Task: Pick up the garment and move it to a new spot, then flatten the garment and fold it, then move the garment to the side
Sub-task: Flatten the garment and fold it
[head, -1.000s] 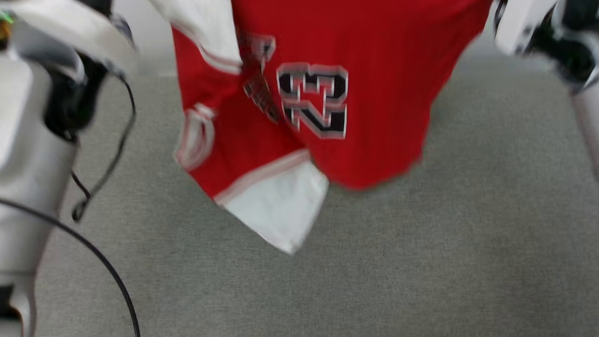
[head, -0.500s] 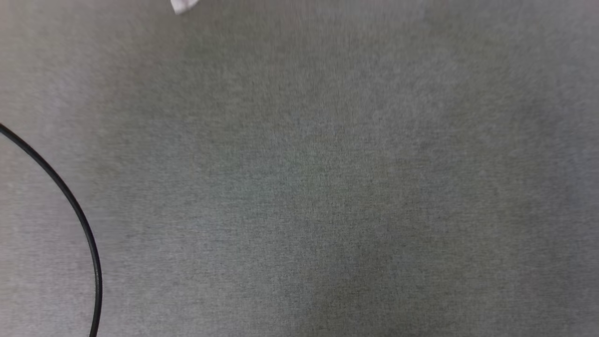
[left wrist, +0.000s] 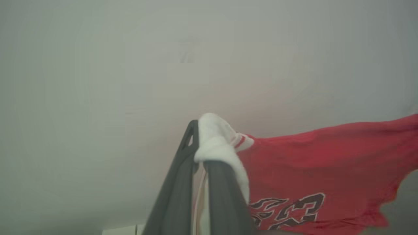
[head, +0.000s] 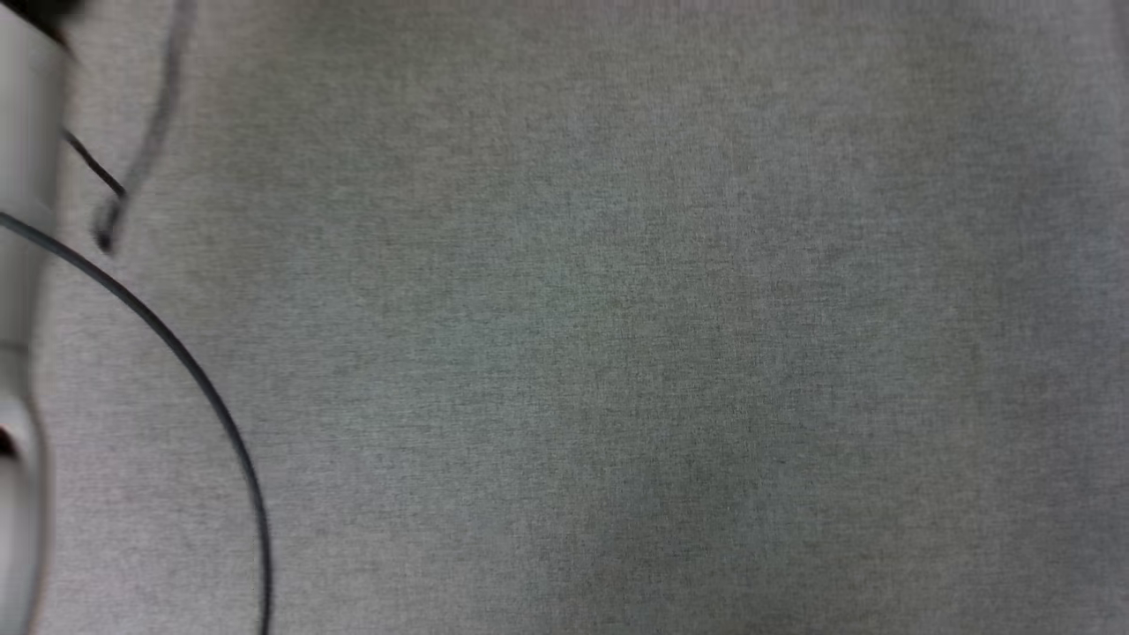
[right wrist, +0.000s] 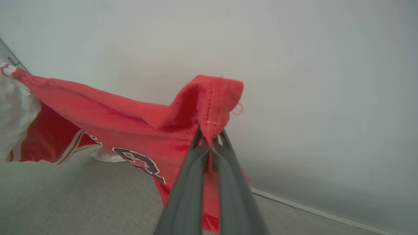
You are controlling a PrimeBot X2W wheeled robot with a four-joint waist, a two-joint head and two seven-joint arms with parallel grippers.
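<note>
The garment (left wrist: 310, 156) is a red jersey with a white sleeve and black white-outlined lettering, held up in the air between both arms. In the left wrist view my left gripper (left wrist: 200, 145) is shut on the bunched white sleeve, and the red cloth stretches away to the right. In the right wrist view my right gripper (right wrist: 210, 138) is shut on a folded corner of the garment's (right wrist: 124, 120) red hem. From there the cloth sags leftward above the grey surface (right wrist: 65, 195).
The head view looks down on the grey fabric surface (head: 617, 353). A black cable (head: 203, 379) curves across its left side beside my pale left forearm (head: 22, 176). A pale wall (right wrist: 310, 81) with a white baseboard (right wrist: 310, 210) stands behind the garment.
A second ago the garment hung across the top of the head view between both arms. It has since passed out of the top of that view. My left forearm shows again at the left edge.
</note>
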